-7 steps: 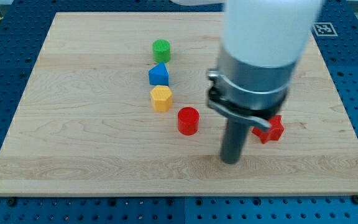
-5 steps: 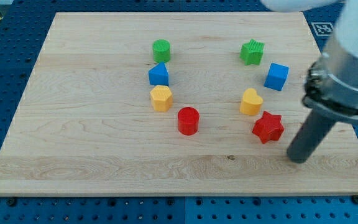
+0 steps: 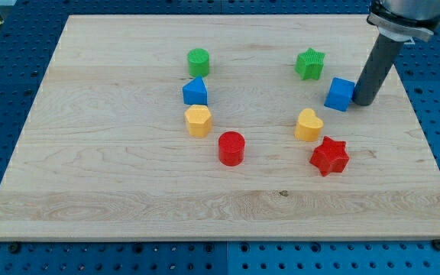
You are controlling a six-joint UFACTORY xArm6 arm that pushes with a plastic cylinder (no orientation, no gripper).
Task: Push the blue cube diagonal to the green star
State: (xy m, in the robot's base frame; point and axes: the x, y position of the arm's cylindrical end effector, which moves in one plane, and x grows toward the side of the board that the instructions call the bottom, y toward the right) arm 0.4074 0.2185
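Observation:
The blue cube (image 3: 340, 94) sits at the board's right, just below and to the right of the green star (image 3: 309, 63). My tip (image 3: 363, 102) stands right beside the cube's right side, touching or nearly touching it. The dark rod rises from there toward the view's top right corner.
A yellow heart (image 3: 308, 124) and a red star (image 3: 329, 156) lie below the cube. At the left stand a green cylinder (image 3: 198, 61), a blue triangular block (image 3: 195, 92), a yellow hexagon (image 3: 198, 121) and a red cylinder (image 3: 231, 147). The board's right edge (image 3: 422, 130) is close to the tip.
My tip swung from the board's lower middle to the lower right, then up to the blue cube's right side. No block has visibly moved.

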